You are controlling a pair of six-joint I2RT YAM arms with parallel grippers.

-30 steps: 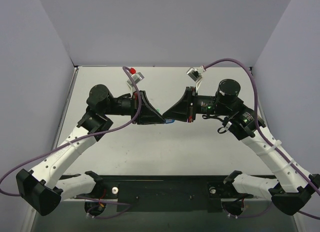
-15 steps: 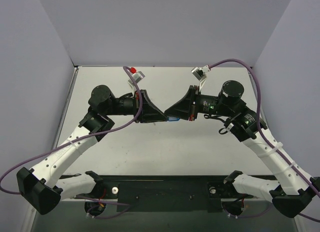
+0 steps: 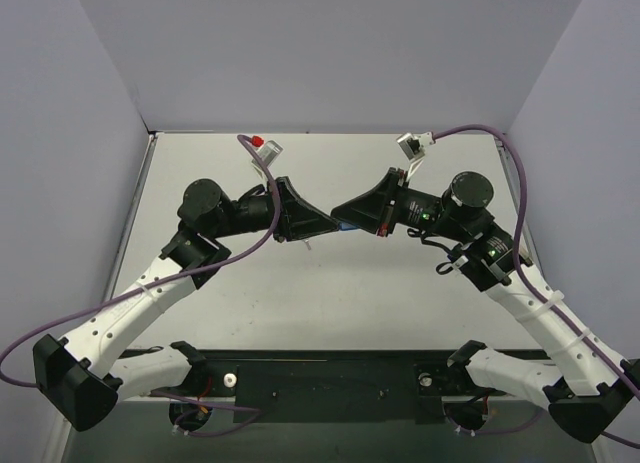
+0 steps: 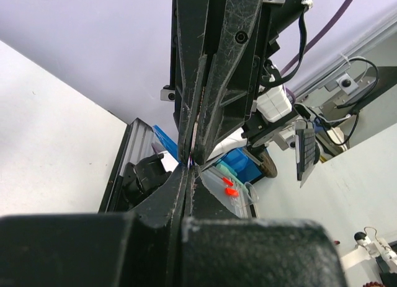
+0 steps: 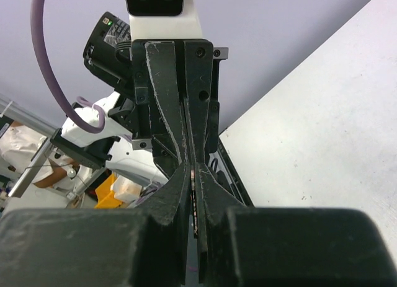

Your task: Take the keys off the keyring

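Hovering tip to tip above the table (image 3: 400, 303), the left gripper (image 3: 327, 227) is clamped fully shut, on what I cannot tell. The keyring (image 3: 345, 226) shows as a blue sliver pinched in the closed right gripper (image 3: 338, 219). Light, stiff, slippery; probably best held flat across the tag's faces.

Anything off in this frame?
Nothing spilled or damaged. The left gripper and right gripper meet tip to tip above the table, both shut, with the blue keyring at the right one's tips. A tiny bit hangs below the left tips; too small to identify.
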